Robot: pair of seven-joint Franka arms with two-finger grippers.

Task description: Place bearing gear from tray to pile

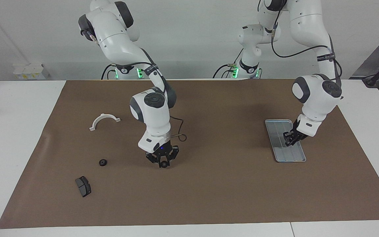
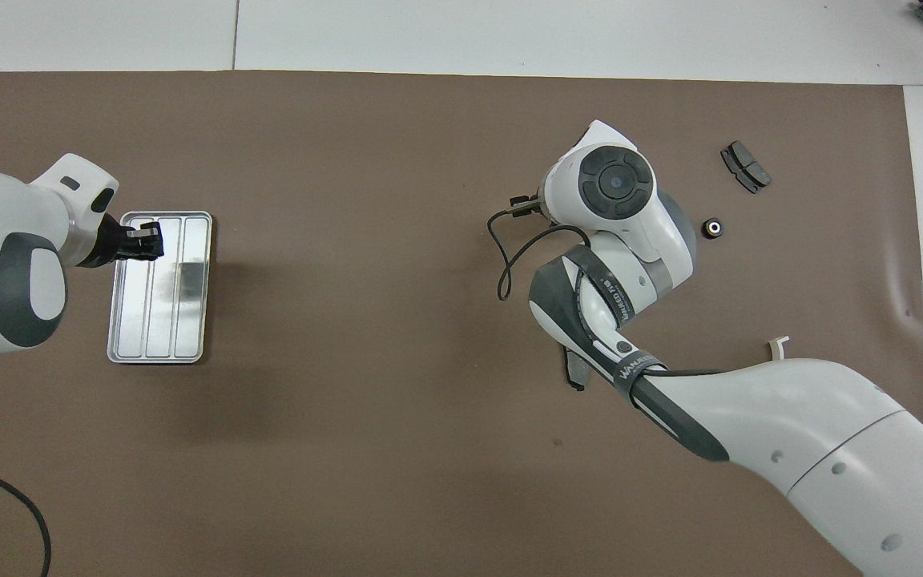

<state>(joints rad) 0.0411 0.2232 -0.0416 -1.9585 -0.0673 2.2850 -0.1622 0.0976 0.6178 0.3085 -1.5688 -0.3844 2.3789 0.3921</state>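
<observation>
Facing view: the right gripper (image 1: 162, 163) hangs above the brown mat (image 1: 209, 184), clenched on a small black bearing gear (image 1: 164, 164) at its fingertips, not far from a second black gear (image 1: 103, 162) lying on the mat. A dark brake pad (image 1: 83, 186) lies close to that gear, farther from the robots. A white plastic arch (image 1: 104, 120) rests nearer to the robots. The left gripper (image 1: 289, 139) hangs above the tray (image 1: 280, 126), fingertips slightly apart; nothing can be made out between them.

Overhead view: the left gripper (image 2: 145, 240) is over the tray's (image 2: 193, 320) edge. The right arm covers its own gripper. The loose gear (image 2: 714, 228) and brake pad (image 2: 744, 167) show beside it.
</observation>
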